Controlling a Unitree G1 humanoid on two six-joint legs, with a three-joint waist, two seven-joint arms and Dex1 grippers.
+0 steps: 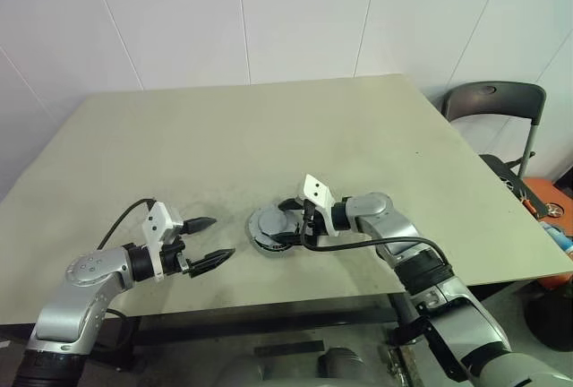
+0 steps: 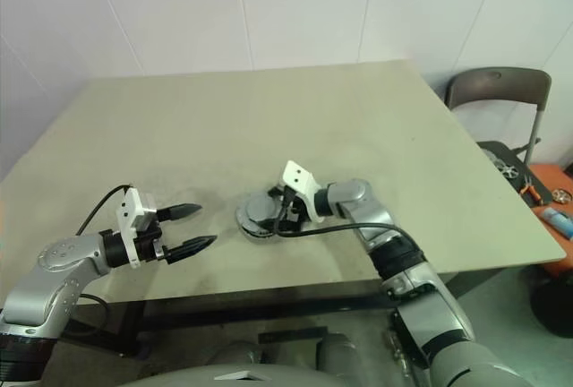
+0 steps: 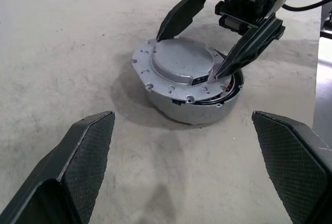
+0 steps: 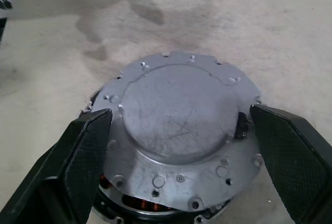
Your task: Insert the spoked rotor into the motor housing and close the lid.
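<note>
OK, beige table (image 1: 269,127) scuffed and stained near the front edge, white panel wall (image 1: 269,11) behind, dark chair (image 1: 497,105) at the far right corner. Lid (image 3: 181,66) sits on the housing (image 3: 194,107) near the front edge, centre. It's skewed: right wrist cam shows copper windings in a gap under the lid rim, head cams don't. R gripper (image 3: 199,47) fingers spread wide either side of the lid, not clamping. L gripper (image 1: 210,239) wide open, empty, well left of the stack.
</note>
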